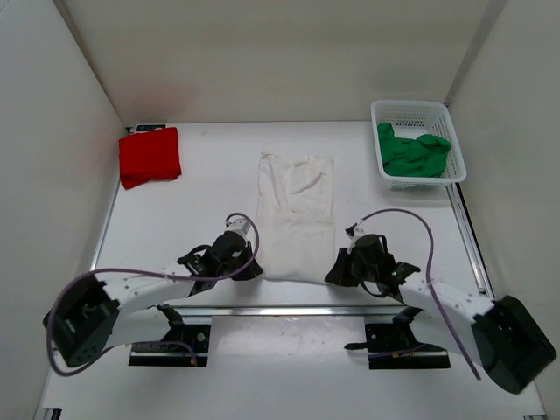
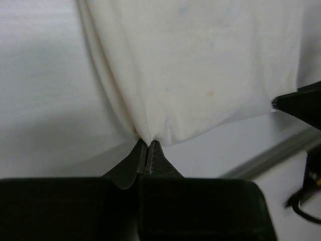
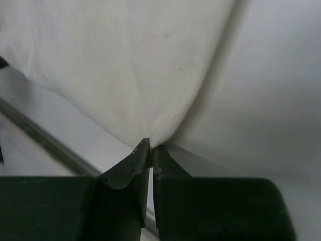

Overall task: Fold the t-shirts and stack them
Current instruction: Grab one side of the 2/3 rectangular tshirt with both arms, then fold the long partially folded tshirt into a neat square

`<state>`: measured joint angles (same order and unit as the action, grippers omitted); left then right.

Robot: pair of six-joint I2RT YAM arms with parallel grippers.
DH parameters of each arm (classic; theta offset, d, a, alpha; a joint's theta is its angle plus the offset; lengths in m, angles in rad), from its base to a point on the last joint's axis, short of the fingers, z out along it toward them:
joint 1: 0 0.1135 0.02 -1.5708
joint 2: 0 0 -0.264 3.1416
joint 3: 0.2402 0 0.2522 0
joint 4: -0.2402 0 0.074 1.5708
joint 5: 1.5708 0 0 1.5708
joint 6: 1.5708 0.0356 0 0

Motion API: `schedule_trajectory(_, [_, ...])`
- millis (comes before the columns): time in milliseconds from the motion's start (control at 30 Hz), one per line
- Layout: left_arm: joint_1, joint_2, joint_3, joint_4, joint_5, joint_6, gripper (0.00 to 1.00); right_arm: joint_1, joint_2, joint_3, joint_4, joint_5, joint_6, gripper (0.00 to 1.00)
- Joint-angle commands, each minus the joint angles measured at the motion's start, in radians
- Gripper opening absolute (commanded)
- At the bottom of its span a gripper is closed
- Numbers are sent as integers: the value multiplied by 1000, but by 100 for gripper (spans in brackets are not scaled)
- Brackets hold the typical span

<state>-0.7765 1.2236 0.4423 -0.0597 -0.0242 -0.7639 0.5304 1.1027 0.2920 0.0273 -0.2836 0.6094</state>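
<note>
The plain white cloth t-shirt (image 1: 296, 214) lay in the middle of the white counter (image 1: 210, 184), folded lengthwise into a long narrow strip with soft creases near its far end. The left pincer (image 2: 146, 150) was closed on its near left corner, the cloth puckering into the jaws; the right pincer (image 3: 150, 150) pinched the near right corner likewise. The bright red cloth t-shirt (image 1: 150, 156) sat folded into a compact square at the far left. The green cloth t-shirt (image 1: 413, 153) lay crumpled inside the white plastic mesh basket (image 1: 411, 107) at the far right.
</note>
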Motion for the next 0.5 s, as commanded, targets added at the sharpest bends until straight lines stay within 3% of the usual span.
schedule_trajectory(0, [-99, -157, -81, -178, -25, -69, 0, 130, -206, -77, -197, 76, 104, 0])
schedule_trajectory(67, [-147, -286, -125, -224, -2, -133, 0, 256, -324, -88, -288, 127, 202, 0])
schedule_trajectory(167, [-162, -377, -85, -322, -13, -154, 0, 267, -431, -25, -386, 152, 218, 0])
schedule_trajectory(333, [-52, -310, 217, -362, 4, -22, 0, 53, -286, 218, -406, 66, 17, 0])
schedule_trajectory(467, [150, -153, 401, -324, 37, 96, 0, -175, -135, 416, -319, -18, -86, 0])
